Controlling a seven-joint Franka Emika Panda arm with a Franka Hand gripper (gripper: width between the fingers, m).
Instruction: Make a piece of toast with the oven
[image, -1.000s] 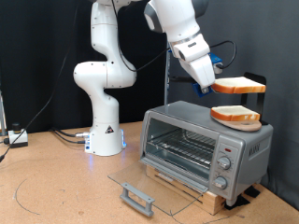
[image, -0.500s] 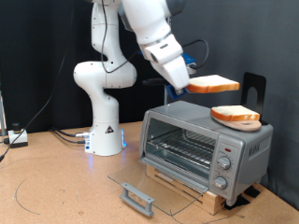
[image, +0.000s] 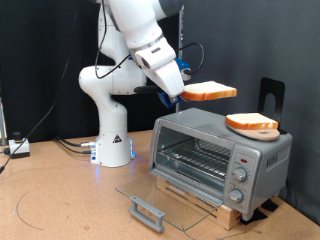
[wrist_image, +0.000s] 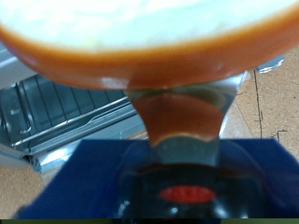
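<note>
Two slices of bread showed in the exterior view: the piece of toast (image: 209, 93), pale with a light-brown crust, was held level in the air above the upper left corner of the oven (image: 220, 160), and the second slice (image: 251, 123) lay flat on the oven's silver roof toward the right of the frame. The gripper (image: 181, 94) was clamped on a spatula, with the held slice resting on its blade; in the wrist view the metal blade supported the slice from below, the slice (wrist_image: 149, 37) filling the top of that picture. The glass door (image: 165, 201) lay folded down over the brown bench (image: 60, 200), with its grey bar handle (image: 146, 211) nearest the camera, and the wire rack (image: 195, 163) stood bare inside. Bread is soft and crumbly, so I judge that a pinch on one edge could let it sag, tear or slip out. A tilted slice might also catch the oven's metal frame or the rack wires on entry, I would guess.
</note>
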